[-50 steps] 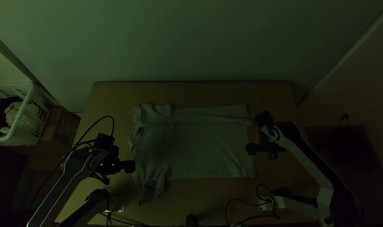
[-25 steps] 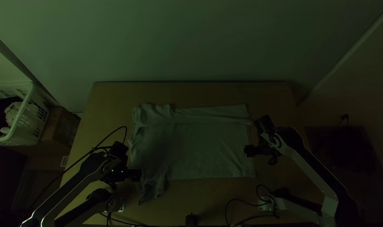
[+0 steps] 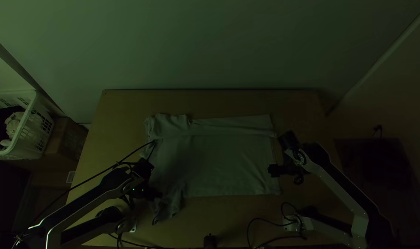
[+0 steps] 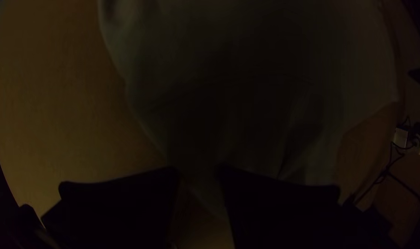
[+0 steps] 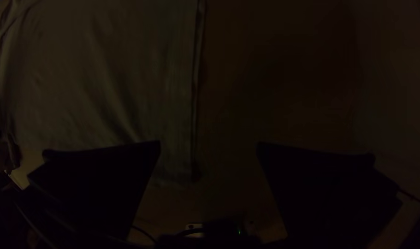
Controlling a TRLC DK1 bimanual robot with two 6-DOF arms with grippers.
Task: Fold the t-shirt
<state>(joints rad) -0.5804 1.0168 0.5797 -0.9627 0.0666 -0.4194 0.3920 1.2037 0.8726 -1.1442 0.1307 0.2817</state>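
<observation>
T-shirt [image 3: 219,161] lies across the middle of the table [image 3: 302,108], its hem end towards the right edge and its sleeve end towards the left. A long strip along the side nearest the far edge is folded over onto the body; the rest is spread fairly flat, with light wrinkles towards the hem. One sleeve [image 3: 167,210] sticks out, creased, towards the near edge.

I have my left gripper [image 3: 158,195] over that sleeve, on the left side of the table. Its jaws are slightly apart, with cloth visible in the gap; I can't tell whether they touch it.

My right gripper [image 3: 272,171] is at the hem, towards the right edge. Its jaws stand wide apart, gripping nothing, and from the wrist I see a hem corner between them.

Past the left edge I can make out a white basket [image 3: 40,131] with clothes [image 3: 14,124] in it, and a box [image 3: 68,140] beside it.
</observation>
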